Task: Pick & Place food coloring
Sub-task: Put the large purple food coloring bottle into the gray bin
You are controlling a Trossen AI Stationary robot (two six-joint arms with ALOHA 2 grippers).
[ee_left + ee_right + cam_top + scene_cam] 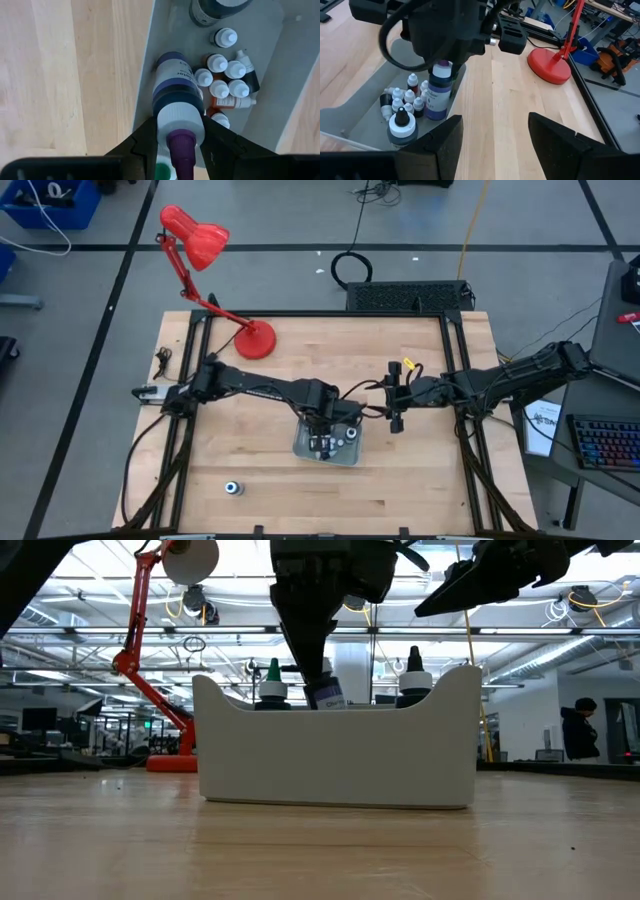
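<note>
Wooden table (pixel 420 470): landmark. Red desk lamp (pixel 205 255), base on the table's far left part. Pale tray (pixel 303 442), near the table's middle. Small round item (pixel 233 488), possibly a cap, near its front left edge.

Pale wood-grain table (pixel 420 470), matt grey plastic tray (pixel 280 65), glossy plastic bottle (pixel 176 95), red glossy lamp (pixel 200 240)

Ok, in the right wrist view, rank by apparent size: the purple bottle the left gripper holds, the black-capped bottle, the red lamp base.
1. Red lamp base, though farther off.
2. Purple bottle, held by the left gripper.
3. Black-capped bottle: close to the purple one and nearer the camera, so unsure.
</note>
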